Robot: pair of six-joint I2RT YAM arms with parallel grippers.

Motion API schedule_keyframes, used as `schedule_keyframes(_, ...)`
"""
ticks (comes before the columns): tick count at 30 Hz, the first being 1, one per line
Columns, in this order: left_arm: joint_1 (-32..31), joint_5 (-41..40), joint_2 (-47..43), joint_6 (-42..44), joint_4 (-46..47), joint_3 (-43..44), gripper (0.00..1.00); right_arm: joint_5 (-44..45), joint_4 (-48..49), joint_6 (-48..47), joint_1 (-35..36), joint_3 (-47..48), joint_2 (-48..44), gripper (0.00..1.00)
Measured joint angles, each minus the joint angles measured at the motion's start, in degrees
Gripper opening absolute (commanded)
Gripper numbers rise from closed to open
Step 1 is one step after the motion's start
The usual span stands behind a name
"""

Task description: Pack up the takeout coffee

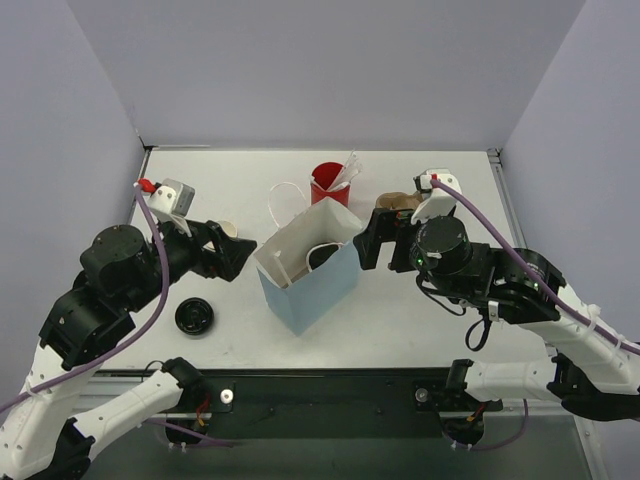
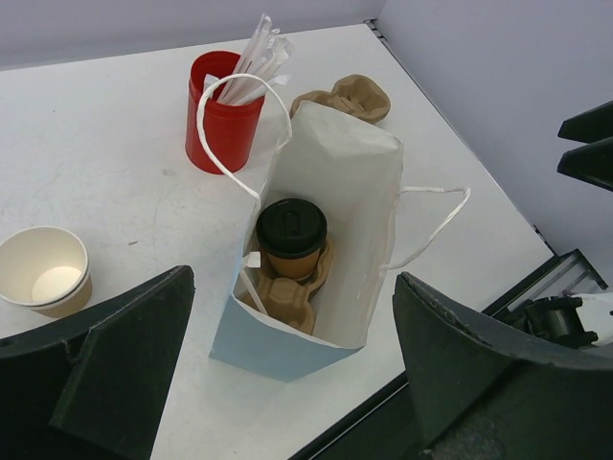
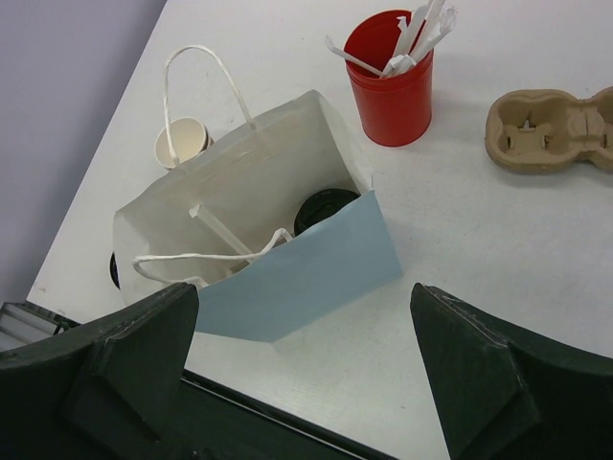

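The takeout coffee (image 2: pixel 291 237), a kraft-brown cup with a black lid, stands in a brown pulp carrier (image 2: pixel 283 297) inside the light-blue paper bag (image 2: pixel 278 347). The bag (image 1: pixel 310 282) stands open at the table's middle. In the right wrist view only the cup's black lid (image 3: pixel 326 207) shows over the bag's edge (image 3: pixel 297 278). My left gripper (image 1: pixel 235 255) is open and empty, just left of the bag. My right gripper (image 1: pixel 368 248) is open and empty, just right of the bag.
A red cup (image 1: pixel 330 183) with white stirrers stands behind the bag. A lidless paper cup (image 2: pixel 44 270) sits at the left. A spare pulp carrier (image 3: pixel 551 129) lies at the back right. A loose black lid (image 1: pixel 194 317) lies at the front left.
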Motion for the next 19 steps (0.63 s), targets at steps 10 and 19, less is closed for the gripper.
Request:
schedule_keyframes(10,0.00,0.28,-0.37,0.02,-0.35,-0.35,0.95,0.11,-0.02,0.57,0.00,-0.46,0.07,1.00)
schedule_keyframes(19,0.00,0.28,-0.98,0.02,-0.42,-0.52,0.95,0.52,-0.09,1.44,0.00,-1.46,0.24,1.00)
